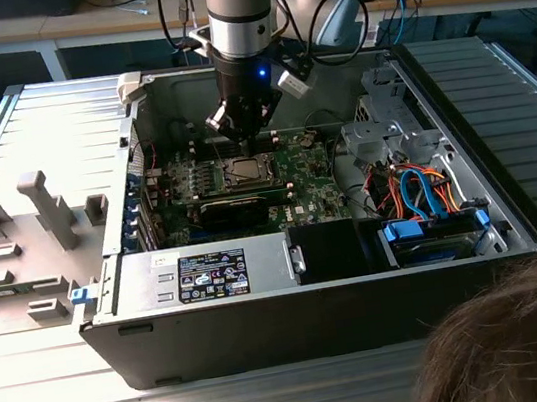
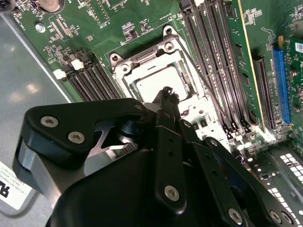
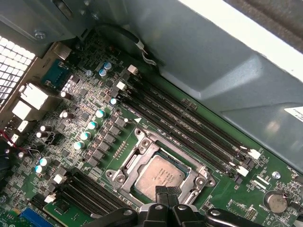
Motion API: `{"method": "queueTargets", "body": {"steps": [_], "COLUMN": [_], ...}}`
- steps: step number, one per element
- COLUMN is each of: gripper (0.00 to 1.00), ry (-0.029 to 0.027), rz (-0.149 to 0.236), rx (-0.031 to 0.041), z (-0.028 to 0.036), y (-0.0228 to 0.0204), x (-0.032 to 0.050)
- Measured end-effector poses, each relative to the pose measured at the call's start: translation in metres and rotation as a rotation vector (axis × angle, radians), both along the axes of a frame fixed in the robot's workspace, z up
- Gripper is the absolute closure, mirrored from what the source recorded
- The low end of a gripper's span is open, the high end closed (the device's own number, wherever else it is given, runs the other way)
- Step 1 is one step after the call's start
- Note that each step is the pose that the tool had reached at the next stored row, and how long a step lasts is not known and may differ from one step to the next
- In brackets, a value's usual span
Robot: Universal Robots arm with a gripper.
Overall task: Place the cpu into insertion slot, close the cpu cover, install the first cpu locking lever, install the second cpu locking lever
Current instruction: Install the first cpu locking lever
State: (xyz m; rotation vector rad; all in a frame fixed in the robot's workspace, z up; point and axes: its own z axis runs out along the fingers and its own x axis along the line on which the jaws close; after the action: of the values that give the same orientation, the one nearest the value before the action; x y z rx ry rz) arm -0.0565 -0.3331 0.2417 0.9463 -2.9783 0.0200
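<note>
The flat silver-grey square cpu (image 3: pixel 160 176) sits in the silver-rimmed insertion slot (image 3: pixel 124 166); the silvery cpu cover (image 3: pixel 191 161) frames it; the tool (image 3: pixel 166 192), fingers pinched narrow and empty, hovers above; levers seemingly remain.

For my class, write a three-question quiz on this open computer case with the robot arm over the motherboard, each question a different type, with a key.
1. True or false: the cpu lies in the insertion slot.
2. Multiple choice: in the first wrist view, the gripper tips are nearest to: A) the cpu, B) the coin battery, C) the fan grille.
3. Fill in: in the exterior view, the black card lies between the slot and the ___ end of the case (near or far).

Key
1. True; its grey top shows inside the cpu cover.
2. A
3. near
</note>
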Motion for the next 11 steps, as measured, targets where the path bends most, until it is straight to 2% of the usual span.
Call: {"method": "queueTargets", "body": {"steps": [11], "gripper": [0.89], "ry": [-0.0001], "rz": [0.015], "rx": [0.0000], "z": [0.0000], "y": [0.0000], "x": [0.0000]}}
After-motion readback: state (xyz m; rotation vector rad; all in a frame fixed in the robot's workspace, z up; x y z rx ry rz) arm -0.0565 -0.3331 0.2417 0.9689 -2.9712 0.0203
